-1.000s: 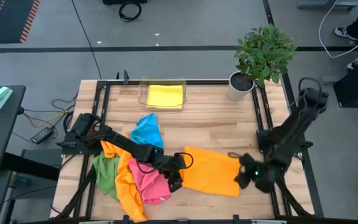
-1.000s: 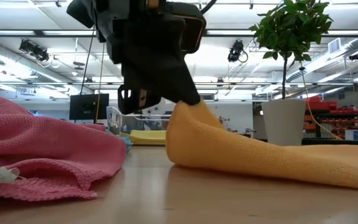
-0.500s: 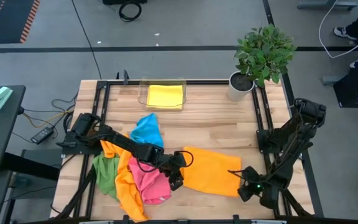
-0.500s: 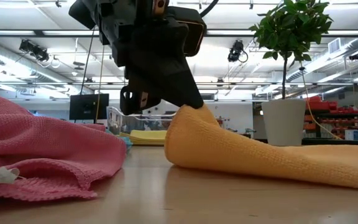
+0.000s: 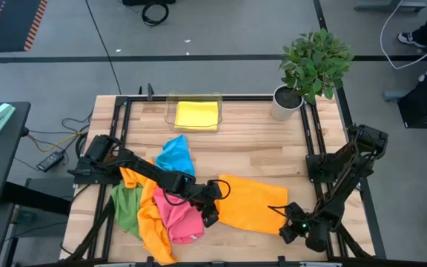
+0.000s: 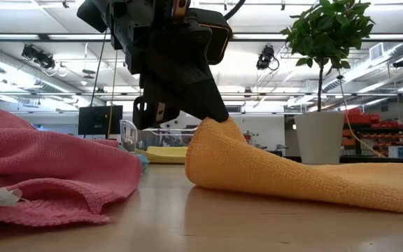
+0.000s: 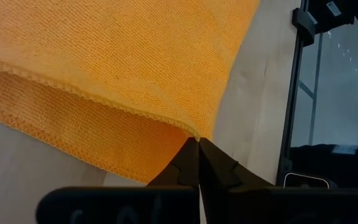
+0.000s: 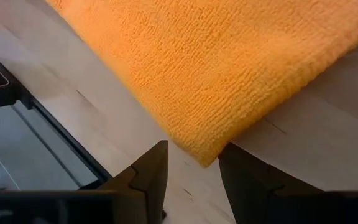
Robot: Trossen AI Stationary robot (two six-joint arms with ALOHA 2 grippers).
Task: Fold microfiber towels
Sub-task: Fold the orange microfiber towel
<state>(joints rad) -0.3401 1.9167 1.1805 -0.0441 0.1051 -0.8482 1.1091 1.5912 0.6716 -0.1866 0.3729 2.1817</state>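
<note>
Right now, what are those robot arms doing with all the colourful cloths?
They are folding towels. The left pincer is shut on a corner of the orange towel spread on the wooden table and lifts that corner a little. The right pincer is open, with the towel's opposite corner between its fingers, not yet gripped. A heap of pink, orange, green and blue towels waits beside it, and a yellow one lies in the clear tray at the back.
</note>
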